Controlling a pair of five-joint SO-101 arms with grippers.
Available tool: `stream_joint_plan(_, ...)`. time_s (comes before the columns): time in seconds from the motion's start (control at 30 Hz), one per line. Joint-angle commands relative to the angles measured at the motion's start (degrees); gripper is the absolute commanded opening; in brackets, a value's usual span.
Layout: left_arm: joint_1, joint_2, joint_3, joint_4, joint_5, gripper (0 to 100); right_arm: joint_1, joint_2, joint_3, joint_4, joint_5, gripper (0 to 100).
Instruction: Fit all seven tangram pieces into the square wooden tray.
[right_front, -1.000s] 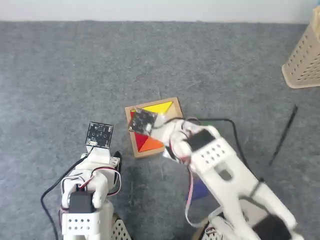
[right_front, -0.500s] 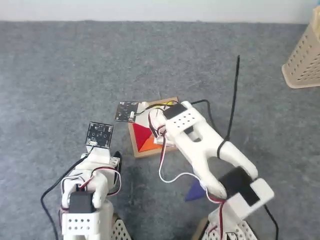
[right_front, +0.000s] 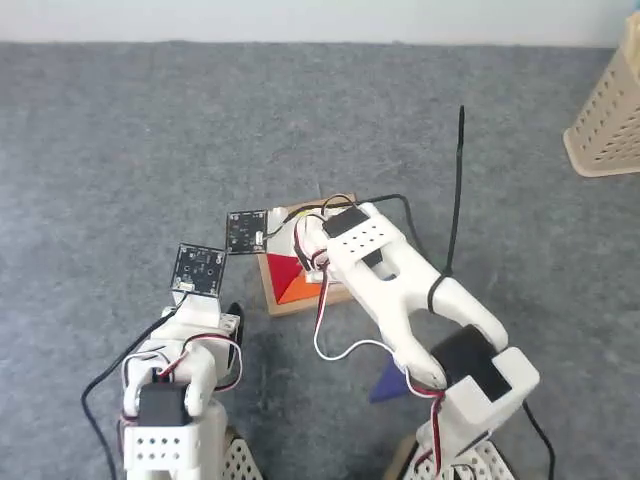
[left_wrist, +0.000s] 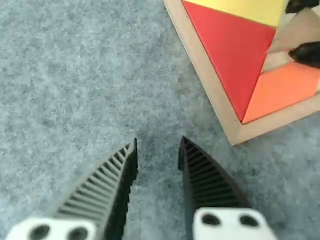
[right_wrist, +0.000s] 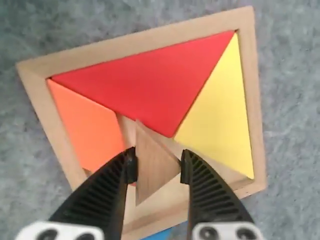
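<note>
Grey tabletop (right_front: 150, 130) | tray (right_front: 290, 303) at frame centre, holding red piece (right_wrist: 145, 95), yellow piece (right_wrist: 220, 120), orange piece (right_wrist: 85, 125) | right gripper (right_wrist: 157, 159): fingers grip tan triangle (right_wrist: 155, 175) over tray | left gripper (left_wrist: 157, 150): fingers open above tabletop, just lower left of tray | blue piece (right_front: 385, 385) on tabletop, lower centre, under right arm.

Right arm (right_front: 385, 260) over tray (right_front: 288, 304), blocking overhead access; basket (right_front: 610, 110) far corner.

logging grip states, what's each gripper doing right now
Left gripper: open, empty, over the carpet.
Right gripper: closed on the wooden triangle, over the tray.
</note>
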Motion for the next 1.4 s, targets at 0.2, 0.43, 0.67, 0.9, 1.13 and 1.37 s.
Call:
stream_joint_plan(0.2,0.0,-0.88,-0.22,0.26,0.44,13,0.4,-1.01,-3.43,0.31,0.7,13.1)
stream_joint_plan(0.43,0.0,-0.88,-0.22,0.26,0.44,13,0.4,-1.01,-3.43,0.31,-0.09,13.5)
stream_joint_plan(0.67,0.0,-0.88,-0.22,0.26,0.44,13,0.31,-1.01,-3.52,2.24,-1.67,19.5)
stream_joint_plan(0.9,0.0,-0.88,-0.22,0.26,0.44,13,1.54,-2.07,-4.66,2.33,-1.32,13.3)
stream_joint_plan(1.13,0.0,-0.88,-0.22,0.26,0.44,13,8.04,-9.1,-5.36,1.71,-10.73,4.9)
stream_joint_plan(1.37,0.0,-0.88,-0.22,0.26,0.44,13,14.46,-14.64,-2.2,-0.4,-44.04,4.8)
